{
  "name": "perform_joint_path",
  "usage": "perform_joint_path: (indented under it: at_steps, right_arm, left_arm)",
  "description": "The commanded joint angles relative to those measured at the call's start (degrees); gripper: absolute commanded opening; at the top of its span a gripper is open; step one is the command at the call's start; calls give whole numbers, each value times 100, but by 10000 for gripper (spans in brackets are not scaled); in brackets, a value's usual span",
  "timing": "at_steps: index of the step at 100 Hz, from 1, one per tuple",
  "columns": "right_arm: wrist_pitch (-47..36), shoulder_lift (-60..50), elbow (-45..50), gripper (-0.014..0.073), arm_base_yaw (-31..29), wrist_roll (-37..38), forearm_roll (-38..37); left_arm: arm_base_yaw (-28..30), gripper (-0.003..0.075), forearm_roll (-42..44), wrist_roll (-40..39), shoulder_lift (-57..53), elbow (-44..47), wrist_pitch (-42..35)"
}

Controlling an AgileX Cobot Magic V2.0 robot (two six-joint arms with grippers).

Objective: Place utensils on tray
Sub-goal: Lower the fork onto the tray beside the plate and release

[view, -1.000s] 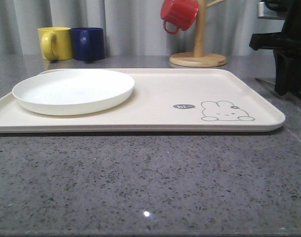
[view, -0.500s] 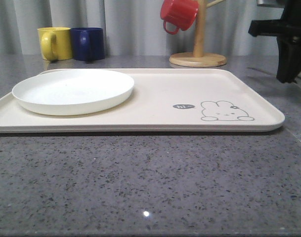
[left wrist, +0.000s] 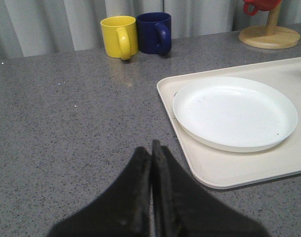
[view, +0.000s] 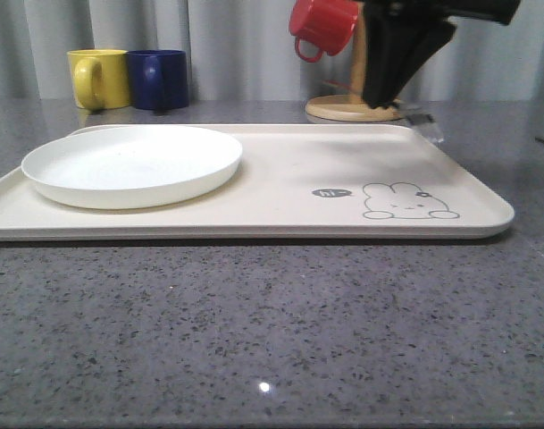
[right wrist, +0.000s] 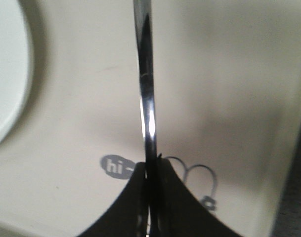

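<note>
Front view: right gripper is hanging above the far right part of the tray, a blurred silver utensil sticking out toward the tray's right rim; white plate is sitting on the tray's left half. L wrist view: left gripper is resting pressed together, holding nothing, over bare counter beside the tray's left edge. R wrist view: fingers are pinching the utensil's slim handle, long axis running straight out from the fingertips, tray directly below, but drop is likely further left; R arm is nearer, I judge.
</note>
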Motion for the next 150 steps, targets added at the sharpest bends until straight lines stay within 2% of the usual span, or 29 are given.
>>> perform_joint_path:
  at_steps: [1, 13, 27, 67, 76, 93, 100, 115, 126, 150]
  right_arm:
    - [-413, -51, -194, -71, 209, 610, -1]
    - [-821, 181, -194, -71, 445, 1443, 11]
    - [-1129, 364, -194, -71, 566, 2004, 11]
    - [-1272, 676, -194, -59, 574, 2404, 5]
    - [-1272, 676, -194, 18, 574, 2404, 5]
    - [-1293, 676, -194, 330, 574, 2404, 1]
    - [-1293, 676, -194, 400, 574, 2404, -1]
    - [-1291, 497, -222, 409, 574, 2385, -122]
    - [-1167, 195, -251, 409, 574, 2102, -410]
    - [-273, -544, -251, 409, 313, 1549, -1731]
  left_arm:
    - [-41, -19, -69, -45, 67, -132, -441]
    - [-41, -19, -69, -45, 67, -132, -441]
    - [-41, -19, -69, -45, 67, -132, -441]
    - [-41, -19, -69, -45, 67, -132, -441]
    - [-41, -19, -69, -45, 67, -132, -441]
    - [-41, -19, -69, -45, 67, -132, -441]
    - [-41, -19, -69, -45, 67, -132, -441]
    - [-41, -19, -69, -45, 67, -132, -441]
    - [-41, -19, -69, -45, 67, -132, -441]
    - [-41, -19, -69, -45, 67, -132, -441]
